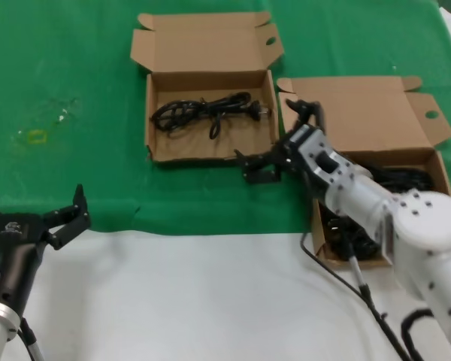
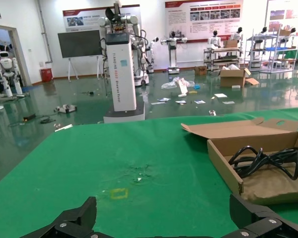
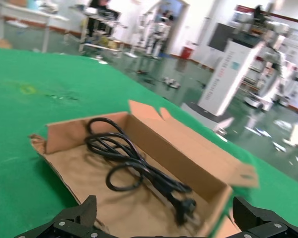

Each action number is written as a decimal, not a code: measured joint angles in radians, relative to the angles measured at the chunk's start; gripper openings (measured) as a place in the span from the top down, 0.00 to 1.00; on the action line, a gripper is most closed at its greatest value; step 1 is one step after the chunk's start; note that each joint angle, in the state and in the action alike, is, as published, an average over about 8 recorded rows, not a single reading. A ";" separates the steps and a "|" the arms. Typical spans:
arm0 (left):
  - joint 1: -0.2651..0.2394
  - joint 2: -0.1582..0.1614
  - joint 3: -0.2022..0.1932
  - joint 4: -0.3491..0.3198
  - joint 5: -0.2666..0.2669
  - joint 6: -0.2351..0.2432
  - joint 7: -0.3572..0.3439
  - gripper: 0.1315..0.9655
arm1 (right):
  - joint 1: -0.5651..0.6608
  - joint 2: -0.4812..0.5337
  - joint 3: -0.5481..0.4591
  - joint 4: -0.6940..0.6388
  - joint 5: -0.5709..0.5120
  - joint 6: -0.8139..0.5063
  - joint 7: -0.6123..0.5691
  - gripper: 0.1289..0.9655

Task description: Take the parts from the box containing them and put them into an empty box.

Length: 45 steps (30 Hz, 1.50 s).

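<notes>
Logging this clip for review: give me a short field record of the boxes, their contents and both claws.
surface: green cloth over a white table
wide box: open, lid back, holds one black power cord
squarish box: open, tall lid up, black cords inside, partly hidden by the right arm
right claw: open, empty, between the two boxes, at the wide box's near right corner
left claw: open, empty, near the cloth's front edge, far from both boxes
</notes>
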 joint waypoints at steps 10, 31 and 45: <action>0.000 0.000 0.000 0.000 0.000 0.000 0.000 0.01 | -0.208 0.040 0.091 0.208 0.034 0.098 0.111 0.00; 0.000 0.000 0.000 0.000 0.000 0.000 0.000 0.00 | -0.592 0.115 0.258 0.593 0.096 0.280 0.318 0.00; 0.000 0.000 0.000 0.000 0.000 0.000 0.000 0.00 | -0.600 0.117 0.262 0.602 0.097 0.284 0.322 0.00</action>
